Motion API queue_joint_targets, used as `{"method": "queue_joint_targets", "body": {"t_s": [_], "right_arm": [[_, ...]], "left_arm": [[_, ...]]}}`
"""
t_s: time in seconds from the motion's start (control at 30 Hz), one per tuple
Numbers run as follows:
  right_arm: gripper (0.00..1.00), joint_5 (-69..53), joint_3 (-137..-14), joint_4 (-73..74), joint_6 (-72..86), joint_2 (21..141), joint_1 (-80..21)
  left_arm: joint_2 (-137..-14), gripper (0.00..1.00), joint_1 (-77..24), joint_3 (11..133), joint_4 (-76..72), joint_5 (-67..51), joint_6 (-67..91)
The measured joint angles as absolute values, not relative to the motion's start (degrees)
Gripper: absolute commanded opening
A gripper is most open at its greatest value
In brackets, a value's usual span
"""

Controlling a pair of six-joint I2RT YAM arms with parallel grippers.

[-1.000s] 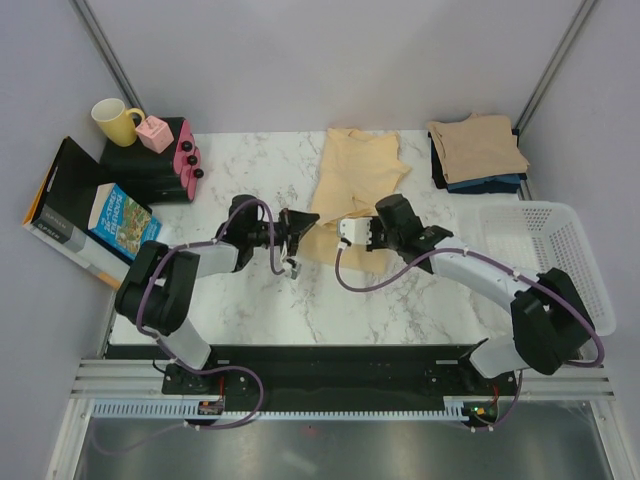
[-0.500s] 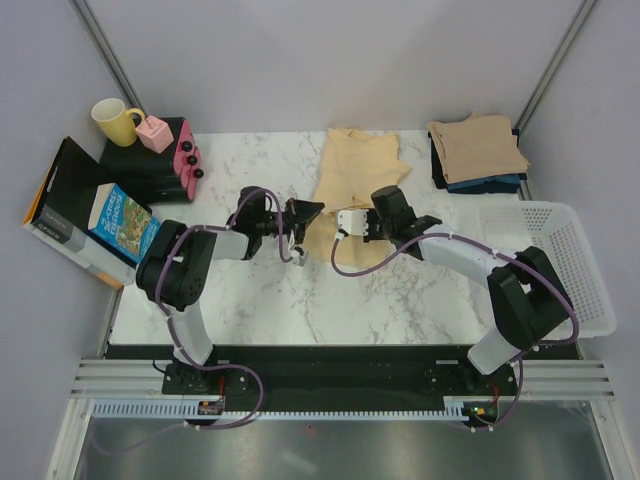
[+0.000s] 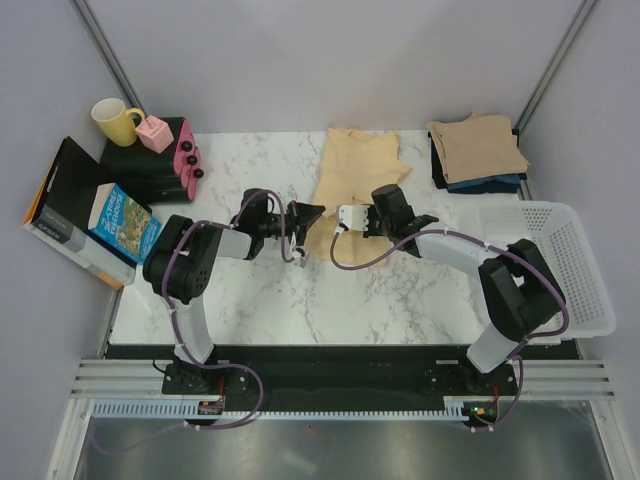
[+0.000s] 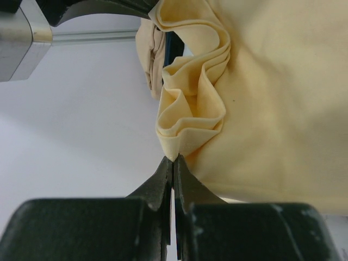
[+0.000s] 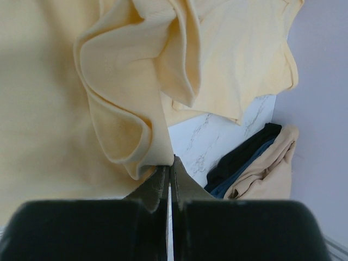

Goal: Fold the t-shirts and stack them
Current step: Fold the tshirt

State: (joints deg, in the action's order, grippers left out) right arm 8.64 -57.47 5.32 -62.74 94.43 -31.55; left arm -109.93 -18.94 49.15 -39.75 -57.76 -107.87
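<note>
The white marble table bears the pale yellow t-shirt at its far middle. The shirt's near hem is pinched tight by the left gripper and the right gripper, and within the last second it has been carried towards the collar, so a lengthwise fold is judged under way. The folded stack is seen right of the yellow shirt, the white basket near-right, and the mug far left. None is judged to block the fold.

yellow mug, pink box, white basket
</note>
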Motion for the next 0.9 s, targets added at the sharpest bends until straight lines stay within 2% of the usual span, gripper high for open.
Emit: {"method": "queue_joint_targets", "body": {"t_s": [0.13,0.23,0.27,0.3,0.4,0.43,0.5,0.53,0.63,0.9], "right_arm": [[0.0,9.5,-57.5,3.9,-62.4,95.1,-31.1],[0.46,10.1,-57.5,3.4,-61.8,95.6,-30.9],[0.7,10.4,-57.5,3.3,-61.6,95.7,-30.9],[0.73,10.7,-57.5,3.2,-61.3,95.9,-30.8],[0.79,12.0,-57.5,2.0,-61.1,96.4,-30.6],[0.79,12.7,-57.4,1.2,-61.0,96.6,-30.5],[0.79,14.3,-57.3,-0.5,-61.0,96.8,-30.5],[0.78,15.3,-57.2,-1.7,-60.9,96.8,-30.5],[0.78,18.2,-56.9,-5.3,-60.8,96.8,-30.5],[0.76,24.3,-55.3,-11.4,-61.5,96.8,-30.5]], "left_arm": [[-110.5,0.02,-18.9,49.1,-40.2,-58.1,-107.9],[-111.0,0.03,-18.9,49.1,-40.9,-58.2,-107.9],[-111.3,0.05,-18.9,49.1,-41.0,-58.1,-107.9],[-111.6,0.08,-18.9,49.1,-41.3,-58.1,-107.9],[-113.3,0.25,-19.0,49.2,-43.6,-57.8,-107.9],[-114.0,0.38,-19.0,49.2,-44.7,-57.4,-107.9],[-116.5,0.55,-19.0,49.5,-49.2,-55.9,-107.3],[-117.7,0.74,-19.0,49.8,-50.9,-55.2,-107.1],[-122.2,0.98,-19.2,50.8,-57.9,-51.4,-104.9],[-126.3,0.99,-20.0,56.7,-69.1,-39.4,-100.9]]}}
